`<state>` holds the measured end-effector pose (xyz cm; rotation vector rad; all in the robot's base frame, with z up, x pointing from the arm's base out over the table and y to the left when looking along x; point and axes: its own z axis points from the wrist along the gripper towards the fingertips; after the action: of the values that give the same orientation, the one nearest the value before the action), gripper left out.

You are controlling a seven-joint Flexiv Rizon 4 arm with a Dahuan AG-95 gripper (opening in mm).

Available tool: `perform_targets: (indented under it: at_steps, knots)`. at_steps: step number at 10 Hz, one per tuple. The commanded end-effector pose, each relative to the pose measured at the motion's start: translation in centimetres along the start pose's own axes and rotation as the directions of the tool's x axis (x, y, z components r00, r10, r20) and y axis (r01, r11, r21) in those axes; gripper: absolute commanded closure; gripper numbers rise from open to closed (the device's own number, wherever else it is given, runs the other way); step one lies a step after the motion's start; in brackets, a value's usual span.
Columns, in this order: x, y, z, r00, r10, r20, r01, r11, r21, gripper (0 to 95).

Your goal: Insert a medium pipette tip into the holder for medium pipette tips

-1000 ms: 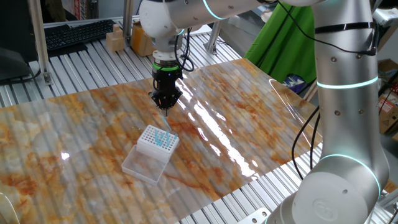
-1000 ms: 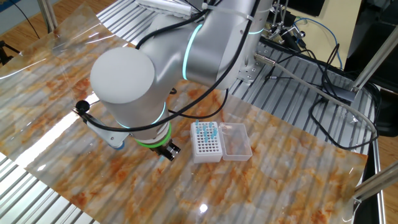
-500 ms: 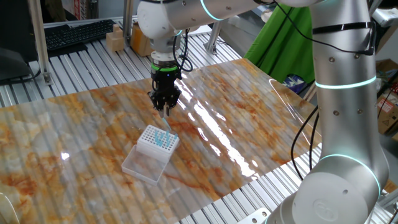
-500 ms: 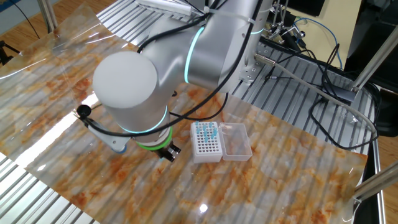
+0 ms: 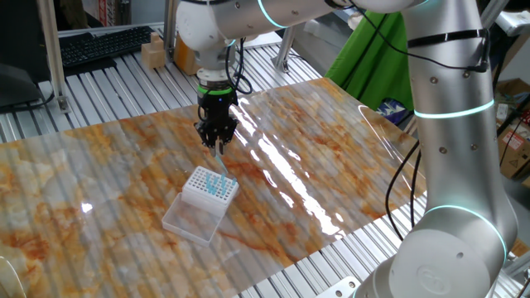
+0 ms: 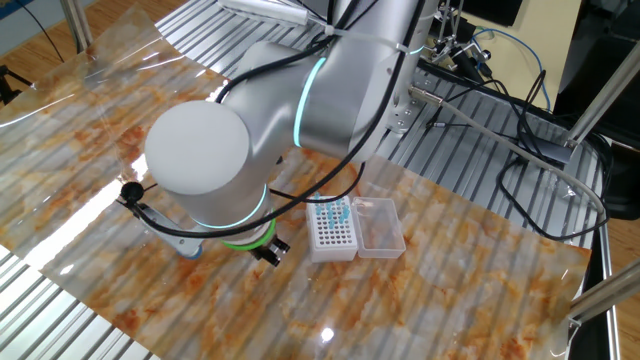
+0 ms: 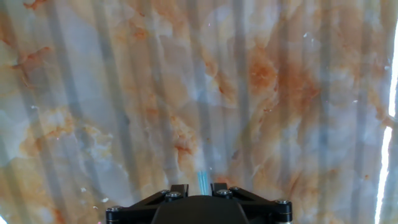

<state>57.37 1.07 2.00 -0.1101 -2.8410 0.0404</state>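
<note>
My gripper (image 5: 217, 141) hangs above the marbled table, up and to the back of the holder for medium pipette tips (image 5: 209, 189). It is shut on a medium pipette tip (image 5: 219, 151), a pale-blue cone pointing down from between the fingers. The hand view shows the tip (image 7: 203, 180) held between the jaws (image 7: 199, 188) over bare tabletop. The holder is a white box with a grid of holes, several blue tips standing in its near corner, and a clear tray (image 5: 192, 222) attached. In the other fixed view the holder (image 6: 333, 228) shows beside the arm and the gripper.
A marbled plastic sheet (image 5: 331, 157) covers the slatted table. A keyboard (image 5: 103, 43) and a cardboard box (image 5: 153, 53) lie at the back. Cables (image 6: 520, 150) run along the far side in the other fixed view.
The gripper, still holding the tip, has barely moved. The holder has not moved.
</note>
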Motion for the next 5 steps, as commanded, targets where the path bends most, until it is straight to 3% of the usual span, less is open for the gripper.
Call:
perform_targets:
  at_steps: [1, 5]
  knots:
    - [-0.11, 0.03, 0.09, 1.0, -0.001, -0.001, 0.001, 1.0, 0.005, 76.0]
    - [-0.39, -0.45, 0.41, 1.0, -0.011, -0.019, 0.011, 1.0, 0.008, 76.0]
